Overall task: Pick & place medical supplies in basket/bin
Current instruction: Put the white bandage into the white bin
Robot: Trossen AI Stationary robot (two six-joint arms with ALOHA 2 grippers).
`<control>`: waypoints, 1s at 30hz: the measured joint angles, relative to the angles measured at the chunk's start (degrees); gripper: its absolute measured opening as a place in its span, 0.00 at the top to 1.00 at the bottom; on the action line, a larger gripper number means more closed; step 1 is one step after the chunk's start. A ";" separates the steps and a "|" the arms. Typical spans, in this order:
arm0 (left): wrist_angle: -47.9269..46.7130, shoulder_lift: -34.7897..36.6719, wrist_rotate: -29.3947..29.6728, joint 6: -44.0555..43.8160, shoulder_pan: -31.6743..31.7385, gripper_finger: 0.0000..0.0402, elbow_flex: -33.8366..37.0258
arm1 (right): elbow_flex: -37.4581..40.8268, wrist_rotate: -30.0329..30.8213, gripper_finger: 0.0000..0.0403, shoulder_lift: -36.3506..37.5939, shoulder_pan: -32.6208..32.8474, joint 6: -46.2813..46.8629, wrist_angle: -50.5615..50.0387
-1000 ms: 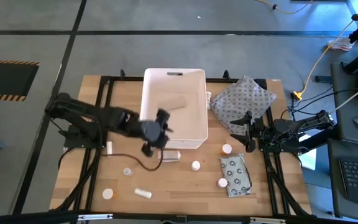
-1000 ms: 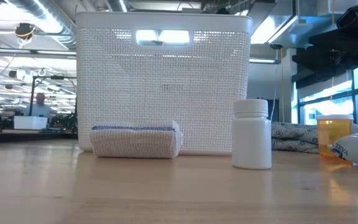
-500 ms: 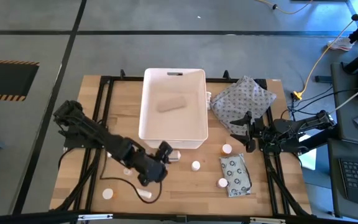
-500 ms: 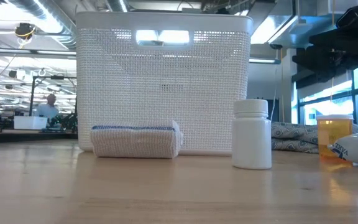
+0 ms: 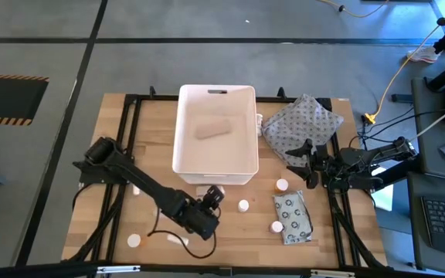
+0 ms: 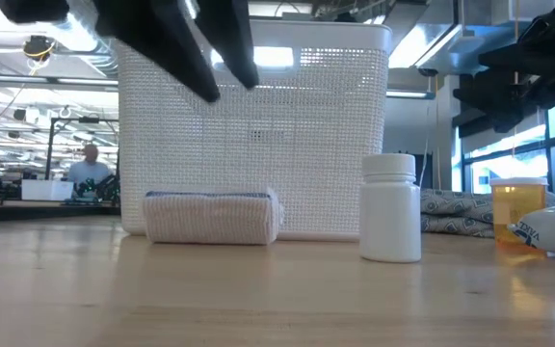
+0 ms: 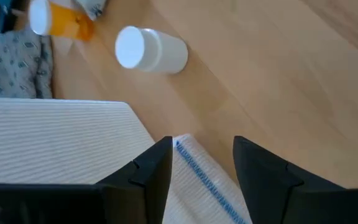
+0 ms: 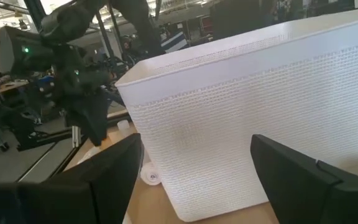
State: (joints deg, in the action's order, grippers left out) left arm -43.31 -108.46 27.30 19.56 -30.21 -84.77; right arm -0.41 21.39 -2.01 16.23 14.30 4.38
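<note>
Now lined up over the bandage roll point(image 7: 207, 186), with left gripper point(image 7: 201, 165) parted and grasping nothing, one finger showing on each side of the roll's blue-edged end. Lying flat on the table against the near wall of the white bin point(image 5: 215, 139), long axis along that wall, so reachable only from above and from the table side. Looks to call for a straight drop with fingers straddling the roll. Parked well off beside the dotted cloth point(image 5: 304, 123), right gripper point(image 5: 300, 164), wide apart and empty, far less handy
</note>
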 joint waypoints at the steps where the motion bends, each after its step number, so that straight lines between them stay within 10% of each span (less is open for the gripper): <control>1: -0.02 -0.64 0.08 -0.68 0.22 0.58 0.00 | 0.00 -0.01 0.24 -0.01 0.01 -0.01 0.00; 30: 3.93 -4.09 -1.89 -12.90 1.54 0.53 0.00 | 0.00 0.00 0.24 0.00 0.00 1.70 0.02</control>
State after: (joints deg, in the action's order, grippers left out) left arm -39.38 -112.55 25.41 6.67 -28.67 -84.77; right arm -0.41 21.39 -2.01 16.23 15.99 4.40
